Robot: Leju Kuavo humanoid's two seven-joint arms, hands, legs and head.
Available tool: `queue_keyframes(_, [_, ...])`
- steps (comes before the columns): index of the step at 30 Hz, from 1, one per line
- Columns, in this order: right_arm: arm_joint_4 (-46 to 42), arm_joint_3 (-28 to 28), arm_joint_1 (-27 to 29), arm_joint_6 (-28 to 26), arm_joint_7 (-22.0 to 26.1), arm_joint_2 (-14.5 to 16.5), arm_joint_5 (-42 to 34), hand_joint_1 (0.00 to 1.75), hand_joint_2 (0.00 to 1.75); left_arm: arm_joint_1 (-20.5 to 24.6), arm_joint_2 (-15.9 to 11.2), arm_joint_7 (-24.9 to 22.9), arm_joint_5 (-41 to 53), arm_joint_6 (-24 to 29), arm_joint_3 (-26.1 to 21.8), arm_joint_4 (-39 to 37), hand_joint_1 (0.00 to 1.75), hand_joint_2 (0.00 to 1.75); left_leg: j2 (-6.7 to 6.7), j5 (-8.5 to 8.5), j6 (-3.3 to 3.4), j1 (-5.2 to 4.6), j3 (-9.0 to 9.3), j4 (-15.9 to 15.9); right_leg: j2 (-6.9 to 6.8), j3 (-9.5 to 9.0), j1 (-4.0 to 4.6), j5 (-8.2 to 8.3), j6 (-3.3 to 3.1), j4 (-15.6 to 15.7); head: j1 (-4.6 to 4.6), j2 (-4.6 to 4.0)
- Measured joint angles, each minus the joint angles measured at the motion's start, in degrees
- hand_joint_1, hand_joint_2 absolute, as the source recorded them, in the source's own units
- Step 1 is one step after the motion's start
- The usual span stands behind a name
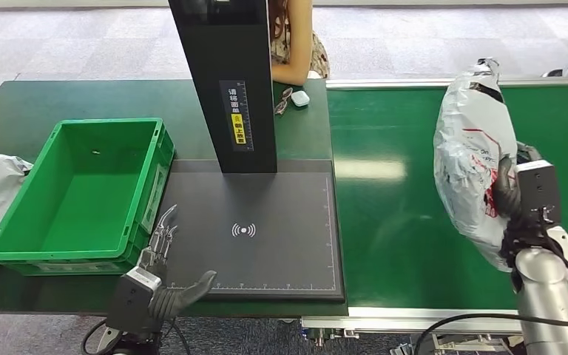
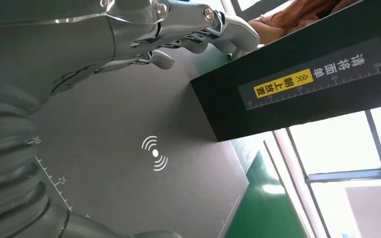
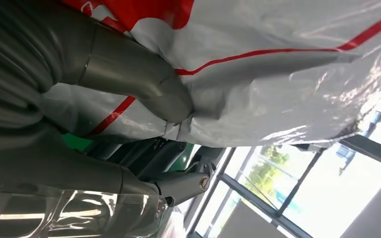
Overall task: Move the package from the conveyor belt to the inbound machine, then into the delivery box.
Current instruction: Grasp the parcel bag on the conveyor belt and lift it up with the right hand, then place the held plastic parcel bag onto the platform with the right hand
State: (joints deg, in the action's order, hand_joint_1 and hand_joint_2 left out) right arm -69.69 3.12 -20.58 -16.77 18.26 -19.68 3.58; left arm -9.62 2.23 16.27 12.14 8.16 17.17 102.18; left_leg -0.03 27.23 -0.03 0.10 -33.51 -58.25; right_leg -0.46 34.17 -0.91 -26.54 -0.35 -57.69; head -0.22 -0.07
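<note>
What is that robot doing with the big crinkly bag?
The robot's right hand grips a grey plastic package and holds it up above the green conveyor belt. Its left hand is open, holding nothing, over the near edge of the black inbound machine with the scan symbol. The green delivery box beside it has no package in it yet. A person stands at the far side of the table.

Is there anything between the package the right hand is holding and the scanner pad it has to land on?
Nothing visible blocks it. The right hand holds the package above the belt; the pad lies bare, the left hand at its near left corner.
</note>
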Motion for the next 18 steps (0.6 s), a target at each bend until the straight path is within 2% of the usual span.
queue_keyframes(5, [-2.62,0.35,0.33,-1.64,2.74,1.47,-4.13,1.75,1.75,0.03,0.0,0.19,-0.07,0.43,0.08,-0.02,0.0,1.75,0.02,0.0,0.0,0.0,0.01,0.0,0.01,0.0,0.0,0.0,0.0,0.0,0.01,0.0])
queue_keyframes(9, [-4.0,-0.42,0.2,0.12,3.55,3.04,-6.32,1.75,1.75,0.04,-0.02,0.55,-0.04,0.41,0.37,-0.02,0.0,1.75,0.03,0.0,0.0,0.01,0.0,0.01,0.02,-0.01,0.01,0.0,0.0,-0.02,0.01,0.0])
queue_keyframes(13, [-4.59,-3.83,-0.26,5.0,3.8,5.22,-7.96,1.75,1.75,0.03,-0.02,0.87,0.2,0.15,0.68,-0.02,0.0,1.75,0.06,-0.01,-0.01,0.02,0.0,0.05,0.06,0.0,0.02,0.0,-0.01,-0.04,0.0,0.0])
queue_keyframes(18, [-3.27,-13.52,-3.08,13.19,2.37,9.54,-9.84,1.75,1.75,0.04,-0.01,1.15,0.74,-0.3,1.13,-0.02,0.0,1.75,0.2,-0.03,-0.05,0.06,0.02,0.07,0.22,0.04,0.06,0.02,-0.04,-0.09,-0.01,0.0])
